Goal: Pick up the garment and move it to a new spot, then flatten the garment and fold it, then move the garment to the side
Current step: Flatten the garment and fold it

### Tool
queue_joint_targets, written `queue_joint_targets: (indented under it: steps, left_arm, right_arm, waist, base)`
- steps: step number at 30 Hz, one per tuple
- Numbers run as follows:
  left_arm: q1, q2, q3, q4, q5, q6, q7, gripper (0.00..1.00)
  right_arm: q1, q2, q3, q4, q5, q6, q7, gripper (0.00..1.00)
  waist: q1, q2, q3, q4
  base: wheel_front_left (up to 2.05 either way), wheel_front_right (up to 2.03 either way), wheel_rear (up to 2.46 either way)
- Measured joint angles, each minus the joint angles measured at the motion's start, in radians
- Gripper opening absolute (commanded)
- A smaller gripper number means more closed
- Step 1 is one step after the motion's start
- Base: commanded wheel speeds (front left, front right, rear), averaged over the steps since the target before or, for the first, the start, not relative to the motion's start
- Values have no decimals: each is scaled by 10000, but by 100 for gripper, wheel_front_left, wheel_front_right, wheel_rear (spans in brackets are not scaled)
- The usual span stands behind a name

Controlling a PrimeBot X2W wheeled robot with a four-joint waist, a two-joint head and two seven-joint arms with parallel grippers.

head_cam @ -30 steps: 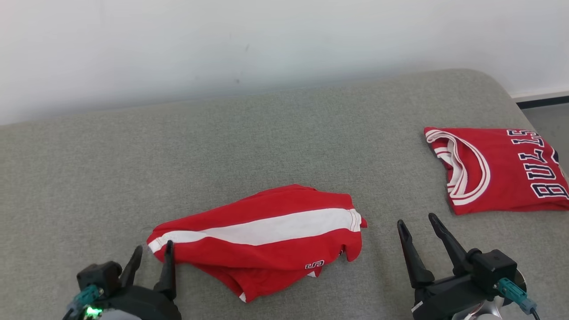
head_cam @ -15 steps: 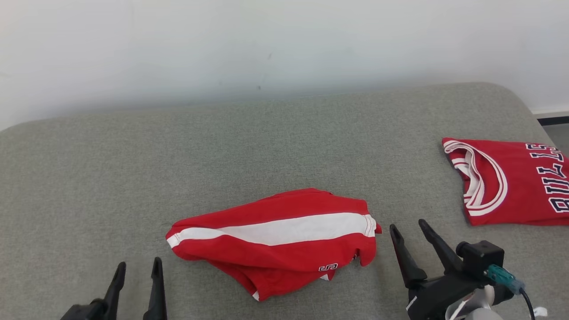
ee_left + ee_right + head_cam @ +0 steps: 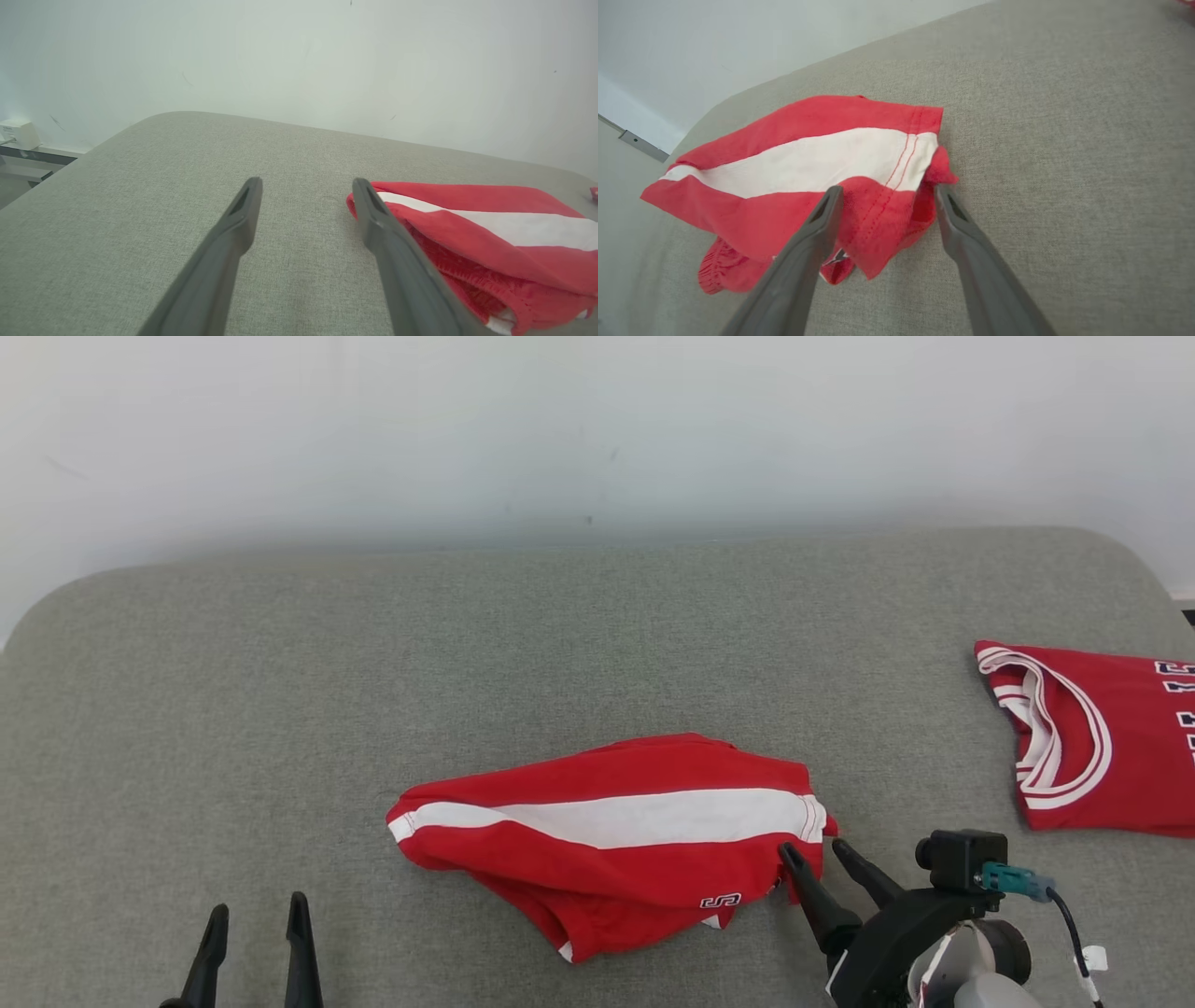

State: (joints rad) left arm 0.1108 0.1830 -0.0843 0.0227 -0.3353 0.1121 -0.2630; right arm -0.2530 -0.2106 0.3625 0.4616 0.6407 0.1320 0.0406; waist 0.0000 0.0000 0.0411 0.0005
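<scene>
Red garment point(image 3: 611, 863) on grey cushion point(image 3: 448, 663), right pincer point(image 3: 810, 847) (spread) astride its corner

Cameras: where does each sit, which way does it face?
Head view: on head, facing forward-down at grey cushion; left gripper, right gripper at bottom.
Left wrist view: on left wrist, facing along its open fingers toward the wall.
Right wrist view: on right wrist, facing down its open fingers at the red garment.
Shared: red garment in all three.
</scene>
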Motion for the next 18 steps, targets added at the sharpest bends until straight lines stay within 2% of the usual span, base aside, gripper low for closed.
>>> queue_joint_targets:
  steps: [8, 9, 10, 11, 12, 13, 14, 18]
  left_arm:
    - [153, -385, 374, 100, 412, -437, 2, 100]
    - [167, -428, 412, 119, 449, -510, 0, 100]
    - [169, -454, 449, 138, 460, -527, 0, 100]
    - [169, -454, 449, 138, 460, -527, 0, 100]
    - [172, -476, 489, 155, 493, -600, 0, 100]
    - [175, -523, 566, 188, 539, -654, 0, 100]
    - [176, -550, 589, 209, 556, -692, 0, 100]
    - [177, -663, 681, 288, 631, -788, 2, 100]
  right_arm:
    - [-333, 211, 61, 291, 915, -2, 222, 100]
    - [-372, 203, 96, 322, 953, -2, 221, 89]
    - [-397, 201, 144, 353, 980, -2, 213, 71]
    - [-397, 201, 144, 353, 980, -2, 213, 38]
    - [-407, 190, 196, 385, 993, -2, 209, 26]
    - [-446, 163, 286, 435, 1049, -2, 186, 5]
    - [-480, 144, 324, 460, 1072, -2, 146, 0]
    - [-554, -33, 533, 523, 1043, -2, -65, 0]
  waist:
    - [0, 0, -51, 173]
    - [0, 0, -58, 177]
    - [0, 0, -67, 178]
    - [0, 0, -67, 178]
    - [0, 0, -79, 178]
    - [0, 0, -88, 172]
    - [0, 0, -91, 166]
    - [0, 0, -92, 117]
  base:
    - [0, 0, 0]
    - [0, 0, 0]
    - [0, 0, 0]
    - [0, 0, 0]
    - [0, 0, 0]
    - [0, 0, 0]
    - [0, 0, 0]
    - [0, 0, 0]
